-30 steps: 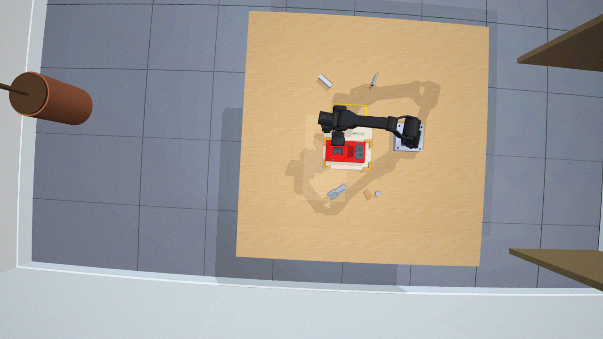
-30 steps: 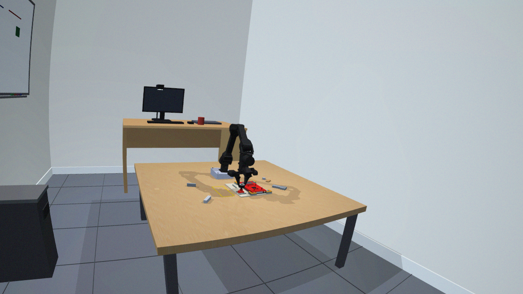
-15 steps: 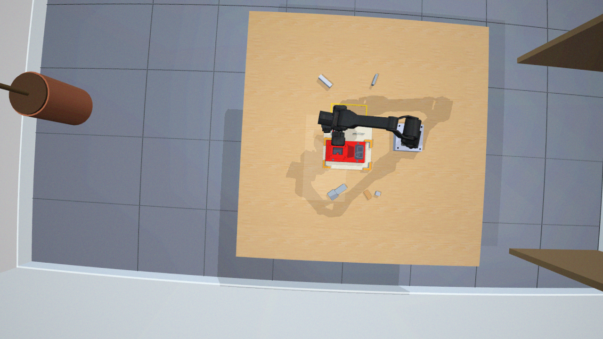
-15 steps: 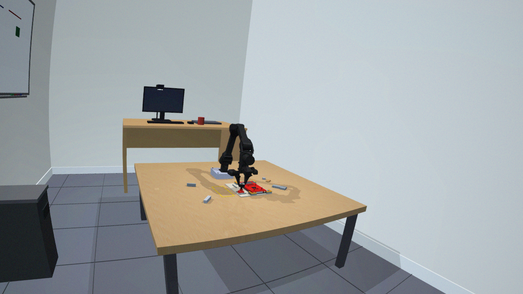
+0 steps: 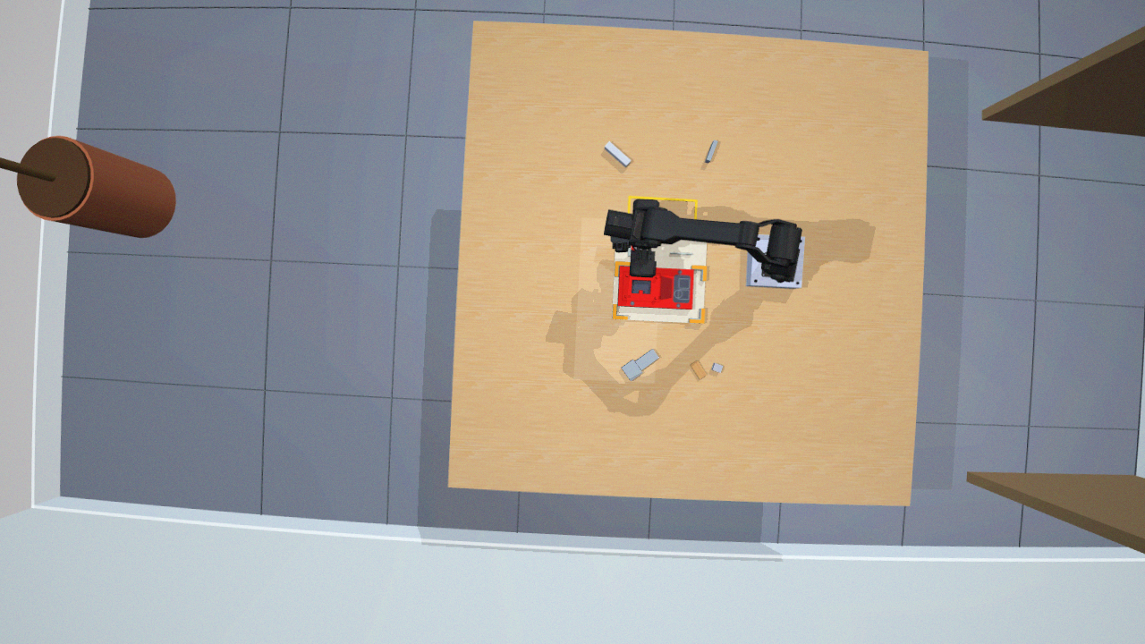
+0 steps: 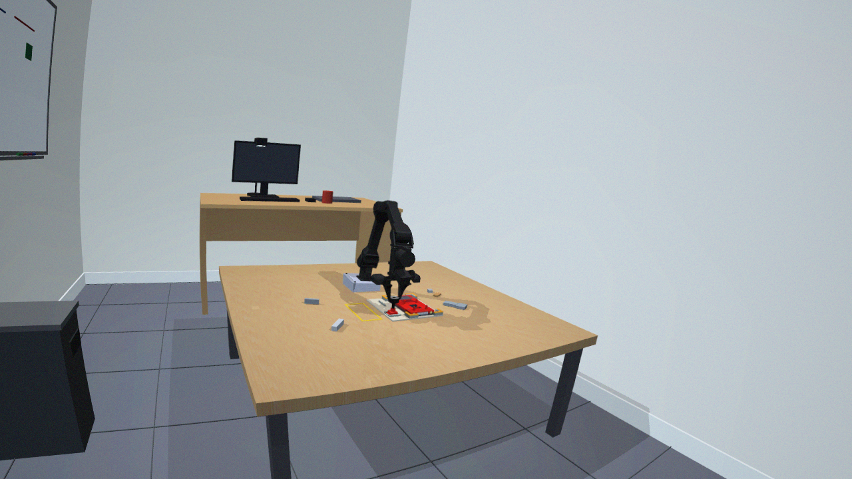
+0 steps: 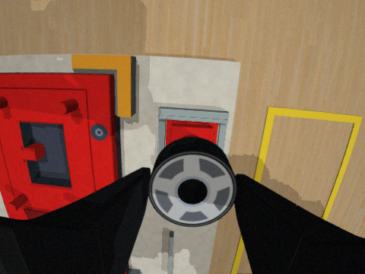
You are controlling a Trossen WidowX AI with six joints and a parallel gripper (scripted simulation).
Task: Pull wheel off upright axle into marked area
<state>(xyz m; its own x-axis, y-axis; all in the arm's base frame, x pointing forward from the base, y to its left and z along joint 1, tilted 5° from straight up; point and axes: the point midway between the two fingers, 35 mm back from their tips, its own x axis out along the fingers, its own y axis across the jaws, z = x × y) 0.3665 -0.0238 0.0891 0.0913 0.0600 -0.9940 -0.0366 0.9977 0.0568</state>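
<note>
Round grey-spoked wheel [image 7: 193,191] in black end effector [image 7: 192,198]

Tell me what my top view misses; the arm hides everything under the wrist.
Observer: In the wrist view, the gripper is shut on the wheel, one finger on each side.
Operator: Say where the marked area is.
Observer: The yellow outline lies on the table, right of the wheel in that view, nothing inside it.
Operator: Describe what's behind the wheel.
Observer: A small red block in a grey frame on the white board; the axle itself isn't visible.
</note>
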